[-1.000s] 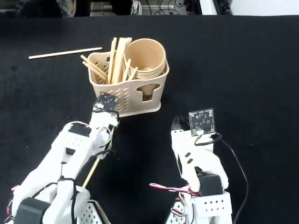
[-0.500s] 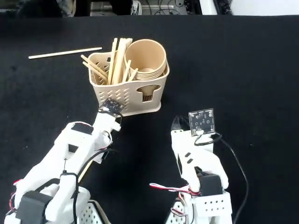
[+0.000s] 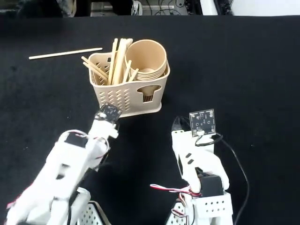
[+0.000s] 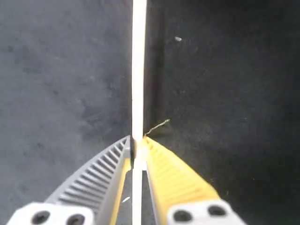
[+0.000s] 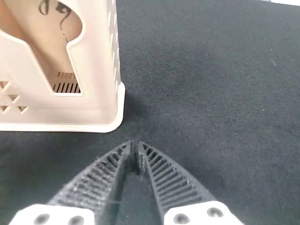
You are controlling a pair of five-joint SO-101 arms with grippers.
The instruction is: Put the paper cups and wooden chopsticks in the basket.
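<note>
Our left pincer (image 4: pixel 138 145) clamps one wooden chopstick (image 4: pixel 138 70) | we should raise it clear of the tabletop (image 3: pixel 243 70), then tip it upright over the basket (image 3: pixel 136 96) | right pincer (image 5: pixel 133 157) pressed together, empty.

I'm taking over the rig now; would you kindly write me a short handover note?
Left gripper: shut on a wooden chopstick, near the basket's front.
Right gripper: shut, empty, also by the basket.
Done: paper cups stacked in the basket, several chopsticks standing beside them.
Left: drop in the held one, then the loose chopstick lying on the table to the left of the basket.
</note>
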